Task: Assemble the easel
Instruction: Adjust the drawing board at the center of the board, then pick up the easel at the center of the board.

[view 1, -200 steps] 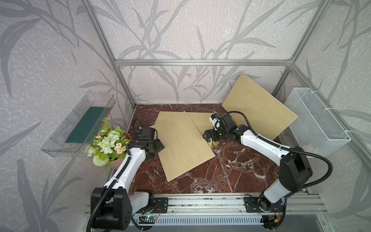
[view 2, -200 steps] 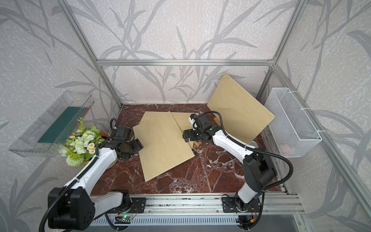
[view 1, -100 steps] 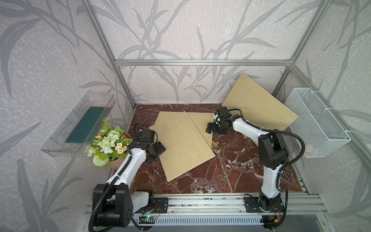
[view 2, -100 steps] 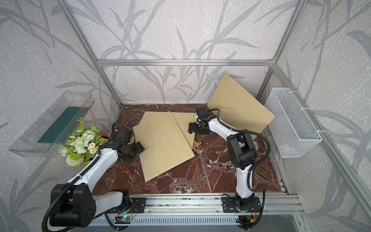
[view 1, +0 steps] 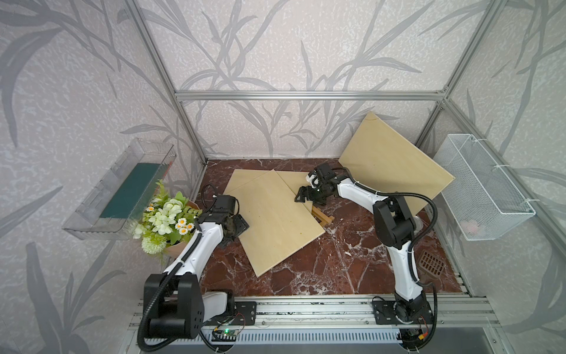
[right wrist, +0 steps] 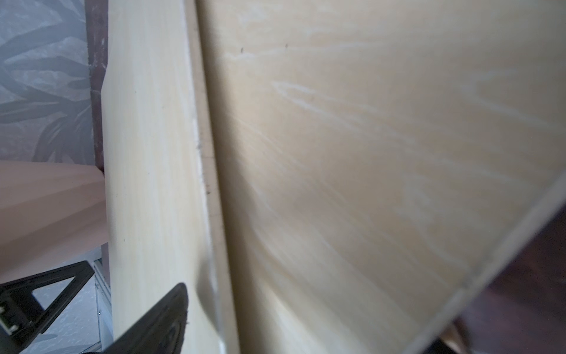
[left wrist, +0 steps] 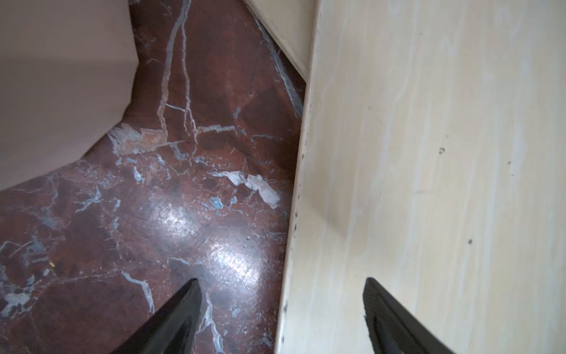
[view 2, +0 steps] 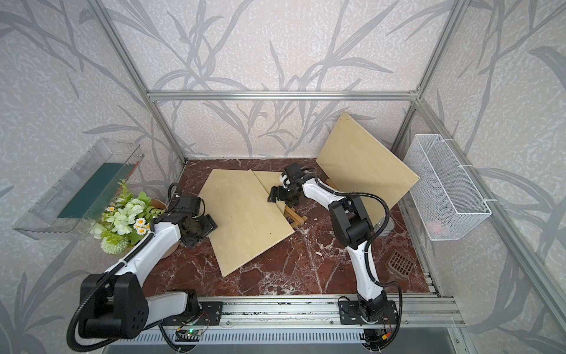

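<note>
Two pale wooden boards lie overlapping on the marble floor: the top board point(view 1: 275, 220) point(view 2: 245, 220) and a lower board point(view 1: 291, 180) sticking out behind it. The easel's wooden frame point(view 1: 324, 217) point(view 2: 295, 219) pokes out from under their right edge. My left gripper point(view 1: 239, 226) point(left wrist: 281, 285) is open, its jaws straddling the top board's left edge point(left wrist: 294, 214) without touching it. My right gripper point(view 1: 303, 196) point(view 2: 275, 196) hovers open over the boards' right side. In the right wrist view only one finger point(right wrist: 165, 309) shows, above the top board.
A third large board point(view 1: 392, 165) leans in the back right corner. A flower pot point(view 1: 165, 214) stands close beside the left arm. A clear bin point(view 1: 122, 190) hangs on the left wall, a wire basket point(view 1: 484, 190) on the right. A drain grate point(view 1: 432, 263) sits front right.
The right arm has folded its elbow upward and its gripper has moved left over the boards. The left gripper has stayed nearly in place at the board's edge, only sinking slightly.
</note>
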You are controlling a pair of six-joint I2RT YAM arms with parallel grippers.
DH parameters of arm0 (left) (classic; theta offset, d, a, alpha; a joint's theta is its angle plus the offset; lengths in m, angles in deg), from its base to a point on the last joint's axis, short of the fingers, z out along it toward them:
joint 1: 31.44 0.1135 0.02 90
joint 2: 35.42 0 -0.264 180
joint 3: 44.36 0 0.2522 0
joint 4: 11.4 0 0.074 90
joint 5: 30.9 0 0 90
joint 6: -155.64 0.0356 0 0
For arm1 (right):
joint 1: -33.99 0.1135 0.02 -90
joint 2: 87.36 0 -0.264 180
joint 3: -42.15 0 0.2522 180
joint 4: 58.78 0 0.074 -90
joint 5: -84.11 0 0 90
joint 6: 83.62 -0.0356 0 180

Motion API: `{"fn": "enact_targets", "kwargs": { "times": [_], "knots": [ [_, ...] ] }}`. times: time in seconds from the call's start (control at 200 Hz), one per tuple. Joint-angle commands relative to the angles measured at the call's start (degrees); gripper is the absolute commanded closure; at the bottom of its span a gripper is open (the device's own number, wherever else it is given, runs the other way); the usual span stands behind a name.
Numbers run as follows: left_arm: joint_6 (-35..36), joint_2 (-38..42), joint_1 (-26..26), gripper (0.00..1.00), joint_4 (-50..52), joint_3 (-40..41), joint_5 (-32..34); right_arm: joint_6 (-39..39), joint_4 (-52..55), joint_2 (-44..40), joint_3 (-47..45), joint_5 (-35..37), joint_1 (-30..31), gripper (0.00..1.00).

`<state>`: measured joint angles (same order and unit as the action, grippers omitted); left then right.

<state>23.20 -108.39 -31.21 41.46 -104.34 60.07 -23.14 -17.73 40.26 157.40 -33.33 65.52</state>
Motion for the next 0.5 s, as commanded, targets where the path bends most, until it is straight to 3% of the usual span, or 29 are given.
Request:
{"fn": "enact_targets", "kwargs": {
  "times": [0.0, 0.13, 0.275, 0.495],
  "knots": [
    [0.84, -3.12, 0.88, 0.16, 2.08, -2.06, 3.88, 1.37, -0.25, 0.85, 5.41, -5.99, 2.90, 0.10],
    [1.90, -6.01, 0.92, 0.16, 3.00, -4.53, 4.00, 6.30, 4.48, -1.89, 5.16, 0.43, 2.45, 0.10],
    [2.68, -7.91, 0.94, 0.16, 3.02, -6.51, 4.26, 10.84, 6.64, -9.30, -1.80, 8.08, 0.64, 0.09],
    [3.66, -9.50, 0.97, 0.16, 3.05, -8.72, 5.31, 15.47, 7.17, -17.18, -12.59, 10.04, -1.36, 0.10]
  ]
}}
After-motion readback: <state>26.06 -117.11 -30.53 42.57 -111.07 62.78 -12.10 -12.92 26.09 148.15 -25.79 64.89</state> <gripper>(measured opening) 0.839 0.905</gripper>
